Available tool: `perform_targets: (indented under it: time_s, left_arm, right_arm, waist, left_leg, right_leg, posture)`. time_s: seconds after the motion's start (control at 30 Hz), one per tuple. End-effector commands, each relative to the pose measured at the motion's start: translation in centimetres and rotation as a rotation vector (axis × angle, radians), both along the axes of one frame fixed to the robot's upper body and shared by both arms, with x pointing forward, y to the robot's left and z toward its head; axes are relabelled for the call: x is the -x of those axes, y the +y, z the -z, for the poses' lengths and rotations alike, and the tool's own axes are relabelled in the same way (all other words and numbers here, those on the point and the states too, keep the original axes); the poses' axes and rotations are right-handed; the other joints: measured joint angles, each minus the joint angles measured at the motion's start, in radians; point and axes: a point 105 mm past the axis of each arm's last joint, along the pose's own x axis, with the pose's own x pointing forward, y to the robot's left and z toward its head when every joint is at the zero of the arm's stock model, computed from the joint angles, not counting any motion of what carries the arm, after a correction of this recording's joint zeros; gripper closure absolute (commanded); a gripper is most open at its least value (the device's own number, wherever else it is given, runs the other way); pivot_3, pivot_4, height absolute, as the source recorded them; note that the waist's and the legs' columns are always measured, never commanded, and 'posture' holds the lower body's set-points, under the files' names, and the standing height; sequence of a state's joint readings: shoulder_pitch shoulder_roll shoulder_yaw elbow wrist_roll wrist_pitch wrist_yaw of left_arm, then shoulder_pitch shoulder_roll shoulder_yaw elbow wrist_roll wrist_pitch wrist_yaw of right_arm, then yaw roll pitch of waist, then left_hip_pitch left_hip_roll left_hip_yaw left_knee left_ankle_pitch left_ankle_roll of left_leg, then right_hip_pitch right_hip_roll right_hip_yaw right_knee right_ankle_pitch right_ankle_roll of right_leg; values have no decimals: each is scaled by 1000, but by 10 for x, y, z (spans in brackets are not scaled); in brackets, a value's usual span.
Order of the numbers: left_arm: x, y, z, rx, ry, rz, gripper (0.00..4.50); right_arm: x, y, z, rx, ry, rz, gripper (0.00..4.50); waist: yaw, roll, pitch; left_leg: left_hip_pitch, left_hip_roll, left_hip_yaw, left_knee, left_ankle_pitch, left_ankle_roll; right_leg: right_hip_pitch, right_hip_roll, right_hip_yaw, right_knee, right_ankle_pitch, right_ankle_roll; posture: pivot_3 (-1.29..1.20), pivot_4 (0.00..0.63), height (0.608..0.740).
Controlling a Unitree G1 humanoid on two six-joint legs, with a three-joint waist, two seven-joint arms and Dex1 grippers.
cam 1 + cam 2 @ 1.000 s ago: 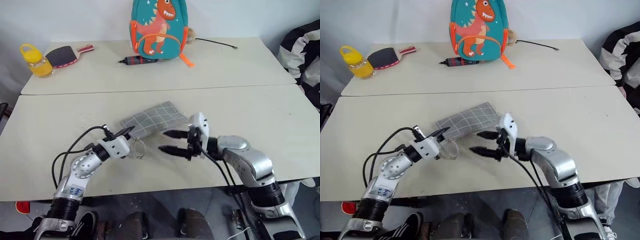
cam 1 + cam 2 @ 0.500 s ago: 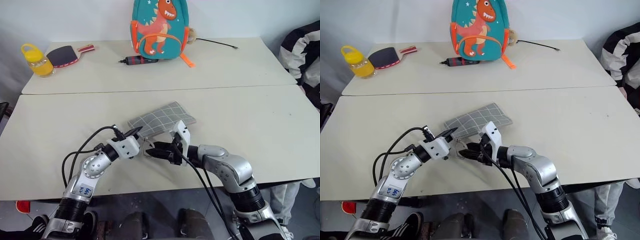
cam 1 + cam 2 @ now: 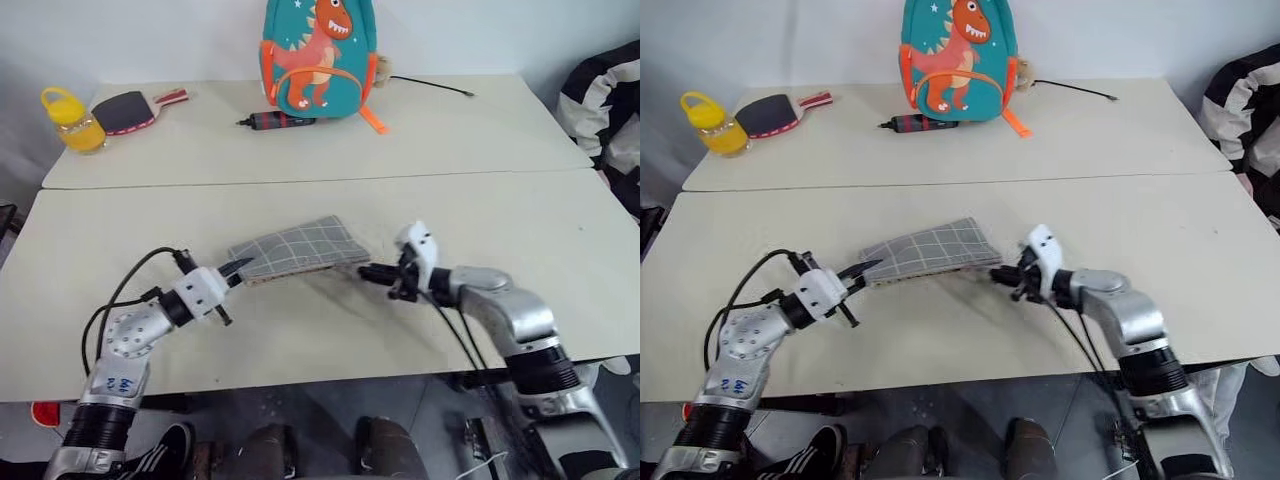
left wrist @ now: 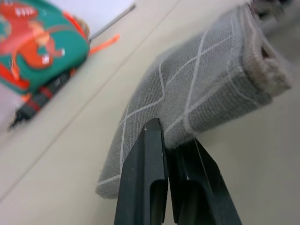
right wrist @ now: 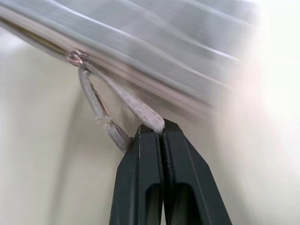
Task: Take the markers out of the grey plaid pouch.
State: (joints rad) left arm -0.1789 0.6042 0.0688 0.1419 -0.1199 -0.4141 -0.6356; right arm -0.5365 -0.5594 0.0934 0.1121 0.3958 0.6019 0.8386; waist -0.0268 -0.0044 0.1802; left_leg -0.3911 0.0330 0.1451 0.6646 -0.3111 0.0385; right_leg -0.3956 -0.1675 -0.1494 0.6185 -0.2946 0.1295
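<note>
One grey plaid pouch [image 3: 297, 249] lies on the near table [image 3: 560, 260], roughly midway along it and closer to the seam with the far table than to the near edge. It is stretched between the two end effectors, with its long side running along the table's length. No marker can be made out; the pouch's open end shows a beige lining in the left wrist view.

The left end effector [image 3: 238, 267] has its two black fingers [image 4: 145, 183] pressed together on the pouch's left end, pinching the fabric edge. The right end effector [image 3: 368, 271] is at the pouch's right end; its fingers [image 5: 150, 183] are clamped on one zipper cord [image 5: 108, 110], a single pale loop that runs from the zipper pull to the fingertips and looks taut.

There are two tables, set edge to edge. On the far table [image 3: 480, 130] stand or lie five things. One teal dinosaur backpack [image 3: 318, 55] stands upright at the far edge, near the middle. One dark red-black pen-like tool [image 3: 277, 121] lies just in front of its left side. One thin black cable [image 3: 432, 86] trails from the backpack's right side toward the far right corner. One table-tennis bat [image 3: 130, 110] lies near the far left corner, and one yellow bottle [image 3: 72, 122] stands just beside it at the left edge.

A black-and-white garment [image 3: 610, 100] shows past the right edge of the tables.
</note>
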Motion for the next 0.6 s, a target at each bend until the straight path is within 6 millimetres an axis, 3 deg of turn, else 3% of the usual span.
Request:
perform_targets:
  time_s: [0.03, 0.13, 0.17, 0.23, 0.37, 0.47, 0.6]
  left_arm:
    - [-2, 17, -16, 55, -40, -47, 4500]
    - [-3, 12, -18, 93, -36, -38, 4500]
    - [-2, 8, -18, 102, -31, -28, 4500]
    - [-2, 3, -15, 97, -24, -19, 4500]
    - [-2, 0, -13, 100, -9, -12, 4500]
    - [-2, -1, -12, 100, -4, -11, 4500]
    - [-4, -2, -11, 125, 6, -18, 4500]
  right_arm:
    - [-7, -24, -14, 21, -72, 36, 4465]
    - [-4, -19, -17, 6, -95, 12, 4465]
    - [-2, -13, -20, -38, -89, -10, 4283]
    - [2, -6, -29, -65, -131, -42, 3827]
    - [14, -10, -32, 1, -131, -108, 2578]
    - [26, -5, -51, 19, -178, -191, 2578]
    - [29, 26, -84, 1, -353, -240, 2578]
  waist:
    - [0, 0, 0]
    - [-1, 0, 0]
    - [-2, 0, 0]
    - [-2, 0, 0]
    - [0, 0, 0]
    - [6, 0, 0]
    - [-5, 0, 0]
  left_leg:
    - [0, 0, 0, 0, 0, 0]
    - [0, 0, 0, 0, 0, 0]
    - [0, 0, 0, 0, 0, 0]
    - [0, 0, 0, 0, 0, 0]
    - [0, 0, 0, 0, 0, 0]
    - [0, 0, 0, 0, 0, 0]
    - [0, 1, 1, 0, 0, 0]
  right_leg:
    - [0, 0, 0, 0, 0, 0]
    - [0, 0, 0, 0, 0, 0]
    - [0, 0, 0, 0, 0, 0]
    - [0, 0, 0, 0, 0, 0]
    - [0, 0, 0, 0, 0, 0]
    - [0, 0, 0, 0, 0, 0]
    - [0, 0, 0, -1, 0, 0]
  posture:
    - [0, 150, 740]
    - [0, 150, 740]
    - [0, 150, 740]
    - [0, 150, 740]
    - [0, 150, 740]
    - [0, 150, 740]
    - [0, 150, 740]
